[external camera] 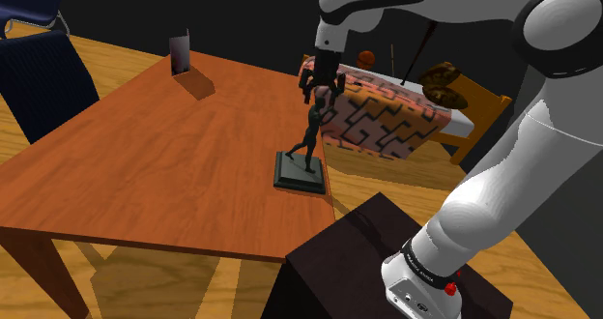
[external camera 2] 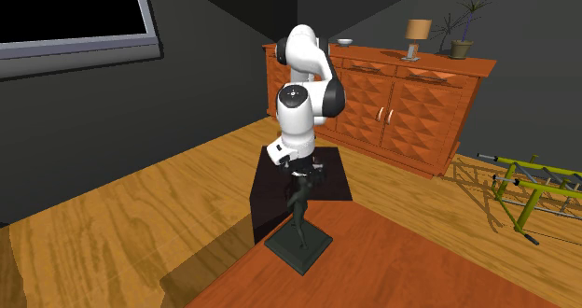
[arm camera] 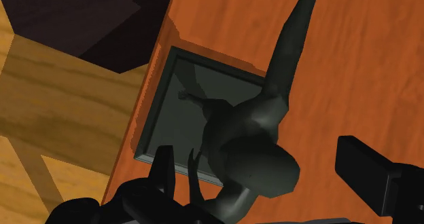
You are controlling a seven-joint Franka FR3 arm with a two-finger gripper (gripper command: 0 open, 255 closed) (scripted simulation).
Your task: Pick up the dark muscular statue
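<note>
Hovering above the statue (external camera: 311, 133), which stands upright at the table's (external camera: 145, 162) near edge just right of the shoulder view's centre, the gripper (external camera: 324, 90) holds its fingers (arm camera: 370, 175) spread, gripping nothing, the figure's head between them, its long axis vertical.

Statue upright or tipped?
Upright: the statue stands on its square base, which lies flat on the table near the edge.
</note>
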